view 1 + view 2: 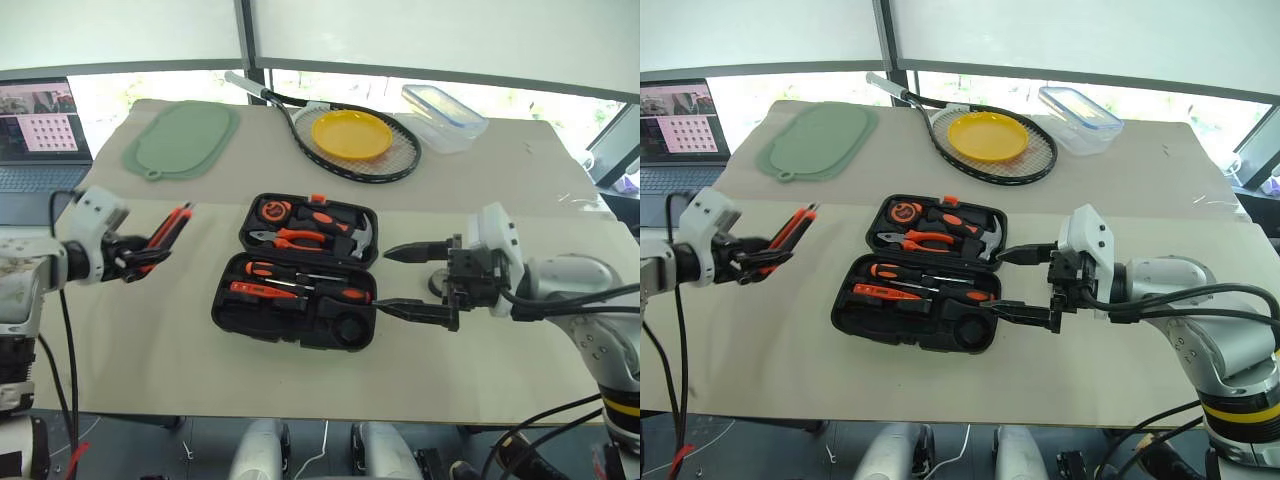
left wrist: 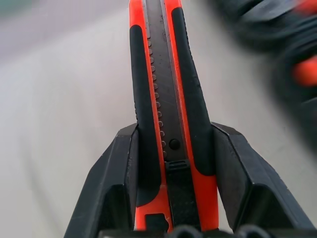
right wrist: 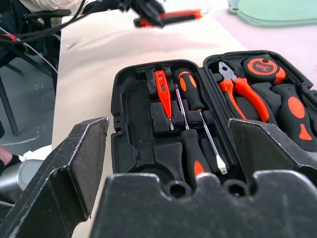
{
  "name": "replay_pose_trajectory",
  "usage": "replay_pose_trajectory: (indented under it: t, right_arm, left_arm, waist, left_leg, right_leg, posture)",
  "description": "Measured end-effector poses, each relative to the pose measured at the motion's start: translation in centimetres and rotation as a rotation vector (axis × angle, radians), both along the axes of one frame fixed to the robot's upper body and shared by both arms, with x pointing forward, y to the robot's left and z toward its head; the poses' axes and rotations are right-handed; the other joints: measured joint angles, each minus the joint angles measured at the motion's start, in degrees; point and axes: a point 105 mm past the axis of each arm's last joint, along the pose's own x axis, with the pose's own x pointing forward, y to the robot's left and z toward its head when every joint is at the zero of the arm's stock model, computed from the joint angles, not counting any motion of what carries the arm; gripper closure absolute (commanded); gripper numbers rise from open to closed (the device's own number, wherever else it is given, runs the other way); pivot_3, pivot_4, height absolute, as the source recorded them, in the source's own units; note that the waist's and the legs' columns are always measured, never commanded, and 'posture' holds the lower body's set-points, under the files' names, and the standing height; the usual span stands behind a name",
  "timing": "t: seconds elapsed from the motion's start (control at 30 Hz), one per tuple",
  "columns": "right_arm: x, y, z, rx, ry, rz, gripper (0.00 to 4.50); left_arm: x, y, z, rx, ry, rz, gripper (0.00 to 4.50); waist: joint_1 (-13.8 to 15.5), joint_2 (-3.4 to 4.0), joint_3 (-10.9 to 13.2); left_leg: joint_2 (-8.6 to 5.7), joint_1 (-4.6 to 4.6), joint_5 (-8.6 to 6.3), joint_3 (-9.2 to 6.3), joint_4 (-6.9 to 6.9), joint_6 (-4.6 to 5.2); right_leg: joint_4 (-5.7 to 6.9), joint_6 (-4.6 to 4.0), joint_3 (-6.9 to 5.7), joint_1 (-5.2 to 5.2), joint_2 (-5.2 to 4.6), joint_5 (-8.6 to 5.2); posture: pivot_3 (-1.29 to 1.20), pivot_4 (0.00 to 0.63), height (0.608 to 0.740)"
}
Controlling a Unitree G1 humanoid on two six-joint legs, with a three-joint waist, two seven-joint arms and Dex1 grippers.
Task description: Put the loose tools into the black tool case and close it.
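Left gripper (image 1: 150, 252) was pinching the utility knife (image 1: 170, 229) lengthwise, off the left end of your open tool case (image 1: 297, 272); right gripper (image 1: 415, 283), jaws spread, sat at its right.

The open tool case (image 1: 296, 272) lies mid-table, the racket (image 1: 345, 140) and plate (image 1: 352, 134) behind it.

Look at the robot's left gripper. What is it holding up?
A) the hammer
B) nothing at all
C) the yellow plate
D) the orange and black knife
D: the left gripper is shut on the orange-and-black utility knife, off to the side of the open black tool case; its fingers press both sides of the handle.
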Motion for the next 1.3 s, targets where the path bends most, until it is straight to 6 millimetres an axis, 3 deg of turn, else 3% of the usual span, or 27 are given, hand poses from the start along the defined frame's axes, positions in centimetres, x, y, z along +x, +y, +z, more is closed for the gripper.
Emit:
replay_pose_trajectory:
  t: [0.1, 0.3, 0.4, 0.53, 0.67, 1.07, 1.13, 1.17, 1.3]
  right_arm:
    - [-0.1, -0.3, -0.2, 0.004, 0.007, -0.013, 0.0]
    - [-0.4, -0.6, -0.3, -0.008, 0.003, -0.036, 0.0]
    - [-0.8, -0.8, -0.4, -0.001, -0.001, -0.06, 0.0]
    - [-1.3, -0.6, -0.7, -0.002, -0.002, -0.078, 0.0]
    - [-1.5, -0.9, -0.3, 0.018, -0.013, -0.107, 0.0]
    - [-1.3, -0.8, -0.2, 0.035, -0.014, -0.131, 0.0]
    - [-1.3, -0.8, -0.2, 0.036, -0.014, -0.134, 0.0]
    - [-1.3, -0.8, -0.2, 0.036, -0.015, -0.137, 0.0]
    - [-1.4, -0.7, -0.2, 0.035, -0.016, -0.135, 0.0]
  left_arm:
    - [-2.5, -5.0, 1.4, 0.021, -0.028, -0.281, 2.84]
    - [-6.1, -8.9, -1.6, 0.154, 0.147, -0.647, 2.84]
    - [-6.8, -9.4, -3.7, 0.262, 0.208, -0.768, 2.84]
    - [-5.9, -8.2, -6.0, 0.379, 0.238, -0.794, 2.84]
    - [-4.2, -8.6, -6.3, 0.426, 0.187, -0.817, 2.84]
    - [-3.0, -9.5, -7.0, 0.472, 0.169, -0.936, 2.84]
    - [-2.9, -9.5, -7.1, 0.463, 0.175, -0.932, 1.83]
    - [-2.8, -9.5, -7.1, 0.459, 0.176, -0.926, 1.73]
    - [-2.7, -9.8, -6.8, 0.435, 0.185, -0.914, 0.35]
  waist:
    - [-0.2, 0.01, 0.0]
    - [-0.6, 0.03, 0.0]
    - [-0.2, 0.03, 0.0]
    - [-0.1, 0.03, 0.0]
    - [0.2, 0.02, 0.0]
    - [-0.1, 0.04, 0.0]
    - [-0.1, 0.04, 0.0]
    - [-0.2, 0.04, 0.0]
    - [-0.3, 0.04, 0.0]
  left_leg:
    - [-0.04, 0.03, 0.0, 0.01, -0.02, 0.0]
    - [-0.04, 0.15, 0.06, 0.07, -0.12, -0.1]
    - [-0.07, 0.11, 0.06, 0.15, -0.09, -0.09]
    - [-0.07, 0.1, 0.07, 0.16, -0.05, -0.09]
    - [-0.09, 0.03, 0.04, 0.13, 0.07, -0.02]
    - [-0.08, 0.06, 0.03, -0.01, 0.07, -0.01]
    - [-0.08, 0.07, 0.03, -0.05, 0.08, 0.0]
    - [-0.07, 0.07, 0.03, -0.06, 0.08, 0.0]
    - [-0.06, 0.06, 0.01, -0.09, 0.08, 0.03]
  right_leg:
    - [-0.01, 0.01, 0.04, 0.0, 0.04, 0.0]
    - [0.07, -0.08, 0.12, 0.0, 0.2, -0.06]
    - [0.03, -0.07, 0.11, 0.01, 0.2, -0.06]
    - [0.04, -0.07, 0.08, 0.03, 0.19, -0.07]
    - [0.02, -0.04, 0.03, 0.06, 0.17, -0.06]
    - [0.03, -0.02, 0.04, 0.1, 0.18, -0.06]
    - [0.03, -0.01, 0.04, 0.11, 0.17, -0.06]
    - [0.03, -0.01, 0.04, 0.11, 0.18, -0.06]
    - [0.02, 0.03, 0.09, 0.09, 0.18, -0.09]
  posture:
    - [0.0, 0.15, 0.738]
    - [0.0, 0.15, 0.738]
    - [0.0, 0.15, 0.738]
    - [0.0, 0.15, 0.738]
    - [0.0, 0.15, 0.738]
    - [0.0, 0.15, 0.738]
    - [0.0, 0.15, 0.738]
    - [0.0, 0.15, 0.738]
    - [0.0, 0.15, 0.738]
